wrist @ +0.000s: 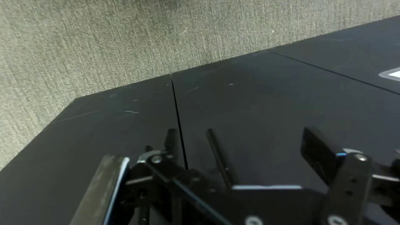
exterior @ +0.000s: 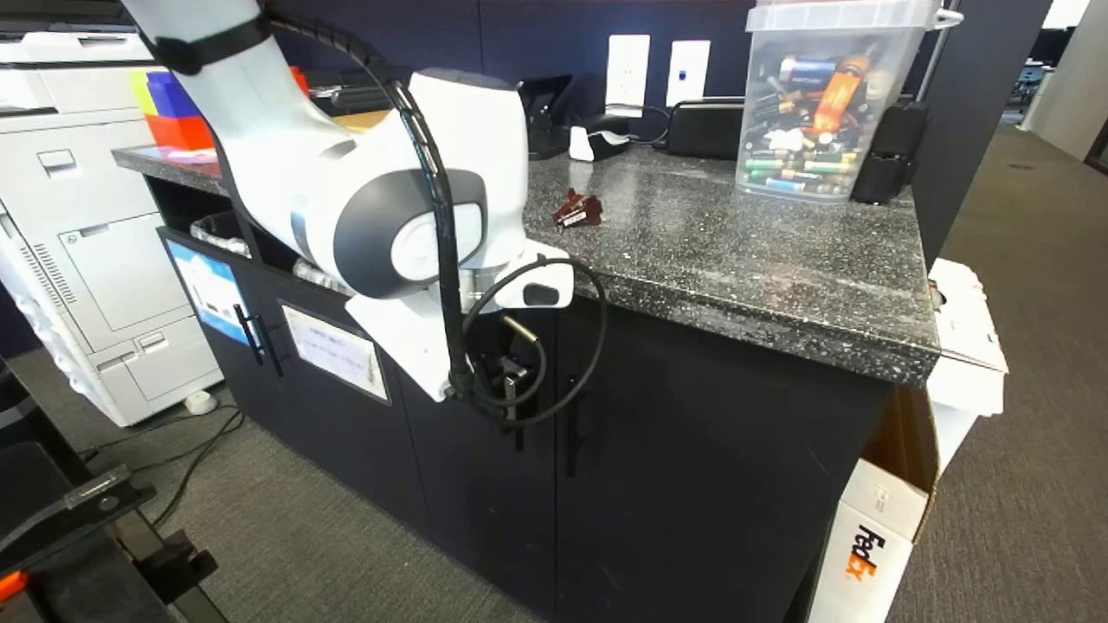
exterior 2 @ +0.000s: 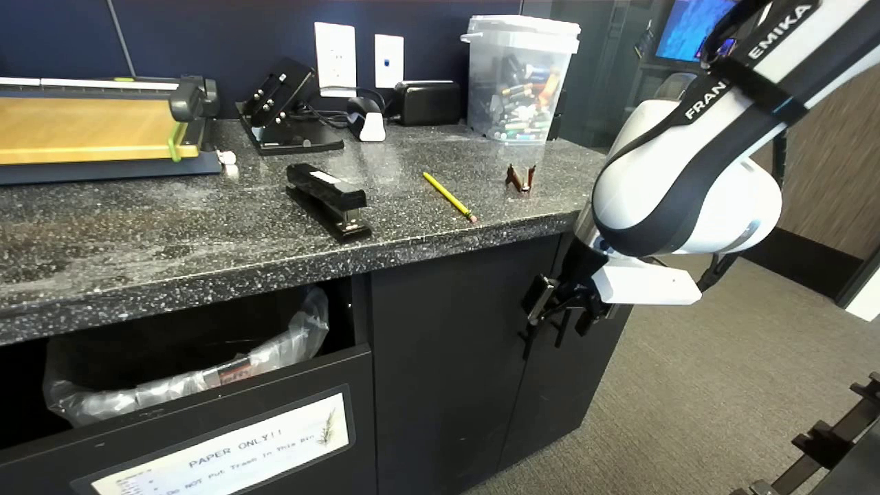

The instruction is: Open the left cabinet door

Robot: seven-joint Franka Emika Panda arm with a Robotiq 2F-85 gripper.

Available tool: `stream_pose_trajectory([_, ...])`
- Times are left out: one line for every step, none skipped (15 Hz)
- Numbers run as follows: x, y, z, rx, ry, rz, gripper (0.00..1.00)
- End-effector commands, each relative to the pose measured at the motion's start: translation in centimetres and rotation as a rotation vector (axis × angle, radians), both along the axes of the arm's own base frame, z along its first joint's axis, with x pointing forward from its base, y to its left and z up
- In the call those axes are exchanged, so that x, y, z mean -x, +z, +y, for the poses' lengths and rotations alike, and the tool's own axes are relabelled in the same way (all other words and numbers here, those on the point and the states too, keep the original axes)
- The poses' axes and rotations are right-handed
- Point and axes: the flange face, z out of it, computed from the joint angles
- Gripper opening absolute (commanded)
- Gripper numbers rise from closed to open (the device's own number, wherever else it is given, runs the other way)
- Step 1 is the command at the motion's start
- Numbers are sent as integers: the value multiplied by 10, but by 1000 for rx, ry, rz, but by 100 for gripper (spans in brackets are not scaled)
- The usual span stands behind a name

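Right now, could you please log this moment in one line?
pincer: open; left cabinet door: closed; handle: between jaws in wrist view, ungripped; task: pending

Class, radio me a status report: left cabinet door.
Pincer open. Left cabinet door shut. Wrist view shows handle between fingers, contact unclear. Possible snag: neighbouring handle alongside.

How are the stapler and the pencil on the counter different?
The stapler is black, but the pencil is yellow. The stapler is chunky, while the pencil is skinny. The stapler has a white label; the pencil has a pink eraser. Both sit on the speckled counter.
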Motion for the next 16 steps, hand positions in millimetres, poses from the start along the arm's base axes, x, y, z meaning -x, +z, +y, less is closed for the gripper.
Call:
stream_pose_trajectory([-18, -4, 7, -87, -12, -103, 100])
stream_pose_trajectory([-21, -6, 9, -96, -13, -131, 100])
stream_pose_trajectory([-25, -6, 10, -97, -8, -172, 100])
stream_pose_trajectory([-28, -7, 8, -92, -8, -213, 100])
stream_pose_trajectory([-31, -6, 7, -89, -10, -251, 100])
stream_pose_trajectory([-33, -4, 5, -83, -8, -288, 100])
stream_pose_trajectory([-35, -4, 4, -79, -6, -315, 100])
stream_pose_trajectory([-34, -7, 3, -73, 1, -331, 75])
stream_pose_trajectory([-32, -10, 4, -69, 14, -338, 74])
stream_pose_trajectory([-31, -12, 7, -68, 23, -345, 66])
stream_pose_trajectory([-29, -15, 7, -64, 32, -349, 59])
stream_pose_trajectory([-27, -17, 5, -58, 38, -357, 51])
stream_pose_trajectory([-24, -18, 3, -51, 43, -370, 45])
stream_pose_trajectory([-23, -19, 1, -47, 46, -378, 38])
stream_pose_trajectory([-22, -19, -1, -44, 42, -386, 29])
stream_pose_trajectory([-21, -19, -4, -41, 39, -393, 23])
